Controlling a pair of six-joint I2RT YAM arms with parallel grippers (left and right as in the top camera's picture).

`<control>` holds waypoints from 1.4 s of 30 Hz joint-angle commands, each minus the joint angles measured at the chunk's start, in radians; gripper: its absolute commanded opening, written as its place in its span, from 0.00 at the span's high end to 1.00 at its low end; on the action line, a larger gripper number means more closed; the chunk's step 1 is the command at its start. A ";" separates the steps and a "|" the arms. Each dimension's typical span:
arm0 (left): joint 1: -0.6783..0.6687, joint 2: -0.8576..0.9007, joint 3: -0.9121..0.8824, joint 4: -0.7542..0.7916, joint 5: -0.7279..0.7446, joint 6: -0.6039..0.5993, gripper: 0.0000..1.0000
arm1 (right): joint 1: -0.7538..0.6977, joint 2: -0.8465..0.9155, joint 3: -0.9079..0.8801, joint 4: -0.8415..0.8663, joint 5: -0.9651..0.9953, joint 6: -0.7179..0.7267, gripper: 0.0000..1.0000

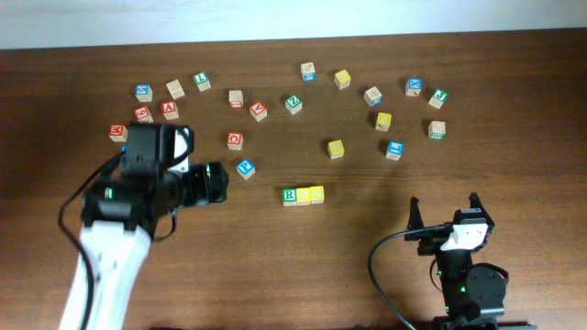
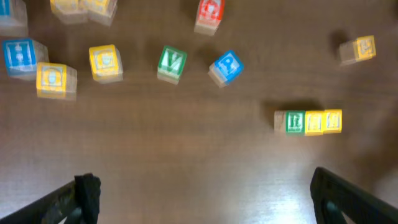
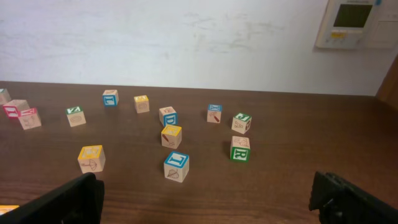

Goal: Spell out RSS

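The white cube with a green R (image 1: 289,195) lies in a row with two yellow-faced cubes (image 1: 304,194) (image 1: 317,193), touching, near the table's middle front. The left wrist view shows the same row: the R cube (image 2: 295,121), then the two yellow cubes (image 2: 314,122) (image 2: 333,120). My left gripper (image 1: 218,183) is open and empty, left of the row and apart from it; its fingers (image 2: 205,199) frame bare wood. My right gripper (image 1: 445,215) is open and empty at the front right, and in its own view (image 3: 208,199) it holds nothing.
Several loose letter cubes lie scattered across the back of the table, among them a green V cube (image 1: 293,104), a blue cube (image 1: 245,169) close to my left gripper, a red cube (image 1: 236,139) and a lone yellow cube (image 1: 336,148). A white wall stands behind the table.
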 commanded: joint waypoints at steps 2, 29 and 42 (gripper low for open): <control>-0.001 -0.417 -0.269 0.087 -0.013 0.136 0.01 | -0.007 -0.007 -0.006 -0.007 -0.006 0.011 0.02; 0.215 -1.225 -1.142 1.137 -0.020 0.178 0.01 | -0.007 -0.007 -0.006 -0.007 -0.006 0.011 0.02; 0.163 -1.224 -1.142 0.898 -0.106 0.148 0.01 | -0.007 -0.007 -0.006 -0.007 -0.006 0.011 0.02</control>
